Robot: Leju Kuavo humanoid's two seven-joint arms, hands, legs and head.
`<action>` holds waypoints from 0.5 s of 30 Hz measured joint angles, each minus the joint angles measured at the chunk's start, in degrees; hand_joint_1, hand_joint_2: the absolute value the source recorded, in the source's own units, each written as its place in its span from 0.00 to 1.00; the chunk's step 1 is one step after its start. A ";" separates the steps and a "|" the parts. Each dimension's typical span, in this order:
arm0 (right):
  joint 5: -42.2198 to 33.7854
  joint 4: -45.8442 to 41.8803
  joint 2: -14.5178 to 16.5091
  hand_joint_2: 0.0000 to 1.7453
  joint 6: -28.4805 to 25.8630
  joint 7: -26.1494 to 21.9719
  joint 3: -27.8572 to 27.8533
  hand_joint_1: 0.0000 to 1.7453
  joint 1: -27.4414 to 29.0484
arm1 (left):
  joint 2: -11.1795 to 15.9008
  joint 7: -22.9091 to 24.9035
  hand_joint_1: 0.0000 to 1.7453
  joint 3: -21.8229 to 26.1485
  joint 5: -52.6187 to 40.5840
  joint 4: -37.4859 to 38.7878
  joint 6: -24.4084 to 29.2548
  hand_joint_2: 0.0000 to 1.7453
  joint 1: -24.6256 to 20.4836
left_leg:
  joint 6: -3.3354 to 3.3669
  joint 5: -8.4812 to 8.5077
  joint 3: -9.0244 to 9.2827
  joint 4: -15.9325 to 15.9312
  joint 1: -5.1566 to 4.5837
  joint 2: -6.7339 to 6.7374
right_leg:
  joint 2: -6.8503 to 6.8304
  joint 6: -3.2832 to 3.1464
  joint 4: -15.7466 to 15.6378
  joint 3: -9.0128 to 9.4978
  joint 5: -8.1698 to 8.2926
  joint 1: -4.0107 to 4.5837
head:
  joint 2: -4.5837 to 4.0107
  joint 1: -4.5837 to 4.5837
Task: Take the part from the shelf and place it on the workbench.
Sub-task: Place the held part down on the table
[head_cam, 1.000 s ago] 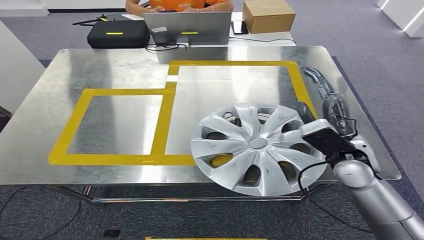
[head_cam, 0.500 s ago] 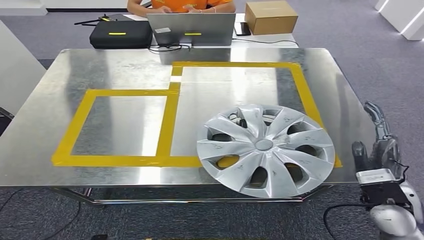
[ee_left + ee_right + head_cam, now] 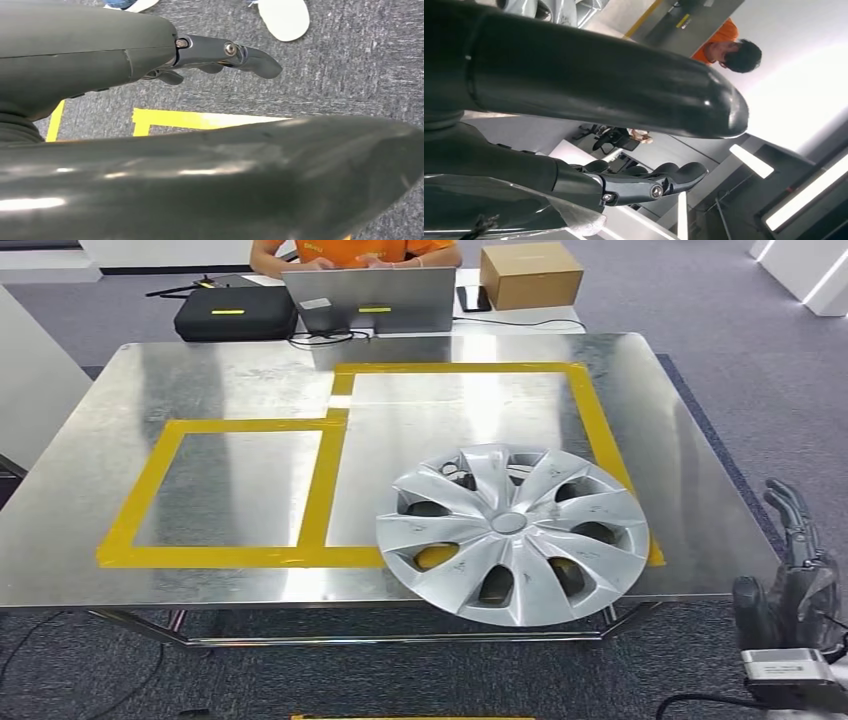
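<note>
Step in hand, judged: placement looks done; the arm is in retreat phase.

Large polished steel desk point(image 3: 200, 570) with yellow tape rectangles point(image 3: 330, 455) marked on top. The silver multi-spoke plastic wheel cover point(image 3: 512, 532) lies flat, face up, on the near right part of the desk. It sits across the near right corner of the right-hand taped rectangle, and its near rim overhangs the desk's near edge slightly.

Right hand point(image 3: 795, 575) hangs off the desk, at the near right corner and below desk level, well apart from the wheel cover. Its fingers point(image 3: 792, 512) are loosely extended and apart, grasping nothing. No contact with the part.

Left hand point(image 3: 200, 52) is seen over grey carpet and a yellow floor line, fingers point(image 3: 250, 55) extended, released, holding nothing.

Far side: a person in orange point(image 3: 350, 250) sits behind a grey laptop point(image 3: 370, 298), next to a black case point(image 3: 235, 312) and a cardboard box point(image 3: 530, 272).

Next move, judged: none on the part unless the overhang needs correcting; otherwise bring the right arm to rest.
</note>
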 joint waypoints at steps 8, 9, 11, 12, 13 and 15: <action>0.40 -1.19 0.61 0.00 -0.29 -0.27 -0.68 0.00 1.97 | 0.20 -0.01 0.00 0.49 -0.28 0.00 0.54 0.00 0.00 | -0.16 -7.43 0.49 9.34 0.08 0.05 | -0.28 -1.24 -0.07 -3.30 2.65 0.45 | 0.01 -0.17; 0.44 -1.30 0.63 0.00 -0.25 -0.21 -0.79 0.00 2.15 | 0.27 0.00 0.00 0.50 -0.34 0.00 0.62 0.00 -0.06 | 0.27 -6.03 3.26 4.75 -0.04 0.05 | -0.25 -1.10 -0.07 -3.60 2.99 0.52 | 0.01 -0.16; 0.49 -1.43 0.64 0.00 -0.09 0.01 -0.96 0.00 2.35 | 0.36 0.02 0.00 0.50 -0.46 0.00 0.73 0.00 -0.20 | 0.90 -4.47 6.71 -1.58 -0.32 0.03 | -0.25 -0.56 0.01 -4.12 3.67 0.61 | 0.01 -0.12; 0.52 -1.47 0.65 0.00 0.01 0.14 -1.02 0.00 2.44 | 0.38 0.07 0.00 0.50 -0.52 0.00 0.76 0.00 -0.23 | 1.10 -4.34 7.05 -2.64 -0.50 0.01 | -0.29 -0.19 -0.03 -4.32 4.06 0.57 | 0.00 -0.10; 0.57 -1.49 0.66 0.00 0.12 0.25 -1.07 0.00 2.52 | 0.37 0.13 0.00 0.50 -0.56 0.00 0.79 0.00 -0.19 | 1.25 -4.03 6.85 -2.75 -0.62 0.00 | -0.31 0.22 -0.16 -4.44 4.49 0.52 | 0.00 -0.11; 0.69 -1.55 0.68 0.00 0.31 0.36 -1.29 0.00 2.73 | 0.31 0.31 0.00 0.51 -0.59 0.00 0.82 0.00 -0.10 | 1.86 -2.93 6.36 -3.24 -0.47 0.15 | -0.21 0.93 -0.17 -4.84 4.34 0.38 | 0.00 -0.09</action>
